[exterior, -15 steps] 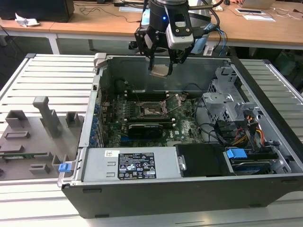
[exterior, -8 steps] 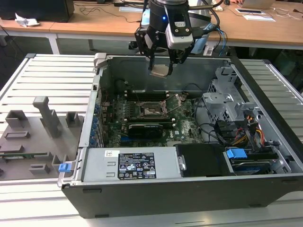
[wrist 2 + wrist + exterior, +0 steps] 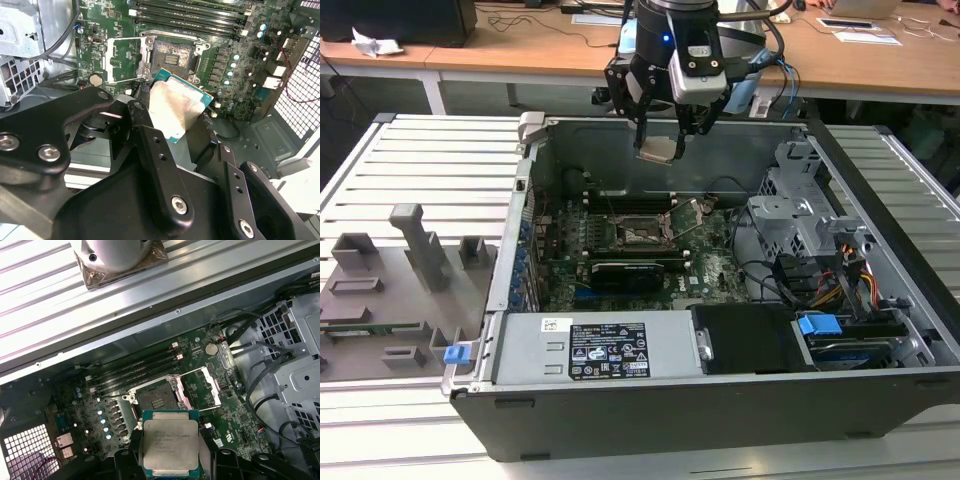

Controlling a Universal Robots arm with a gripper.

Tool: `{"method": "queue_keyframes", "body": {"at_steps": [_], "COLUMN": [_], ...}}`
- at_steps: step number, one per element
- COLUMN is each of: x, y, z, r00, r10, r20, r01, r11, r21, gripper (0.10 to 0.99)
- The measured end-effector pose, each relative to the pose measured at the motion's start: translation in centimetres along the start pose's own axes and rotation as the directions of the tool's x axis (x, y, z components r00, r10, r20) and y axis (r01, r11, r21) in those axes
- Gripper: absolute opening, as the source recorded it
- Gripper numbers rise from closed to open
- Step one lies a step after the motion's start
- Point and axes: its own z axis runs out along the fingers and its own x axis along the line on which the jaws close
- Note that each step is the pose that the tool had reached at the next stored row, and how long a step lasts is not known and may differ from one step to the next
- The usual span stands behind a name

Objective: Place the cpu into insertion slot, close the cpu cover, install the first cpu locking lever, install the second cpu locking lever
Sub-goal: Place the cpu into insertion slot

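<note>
Currently the cpu [image 3: 658, 150] is pinched at its edges by the fingers [image 3: 152, 145] of the gripper [image 3: 661, 140], hanging over the open computer case [image 3: 620, 420], well above the green board [image 3: 712, 270]. In the second wrist view the insertion slot [image 3: 172, 56] lies bare. The cpu cover [image 3: 111, 59] is swung open, just beside the slot. The case rests on a grey slatted desk [image 3: 430, 160].
</note>
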Motion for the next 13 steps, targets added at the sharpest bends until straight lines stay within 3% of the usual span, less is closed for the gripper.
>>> {"method": "queue_keyframes", "body": {"at_steps": [13], "x": [0.00], "y": [0.00], "z": [0.00], "r00": [0.9998], "r10": [0.022], "r20": [0.0019], "r01": [-0.022], "r11": [0.9998], "r21": [0.000], "gripper": [0.533]}}
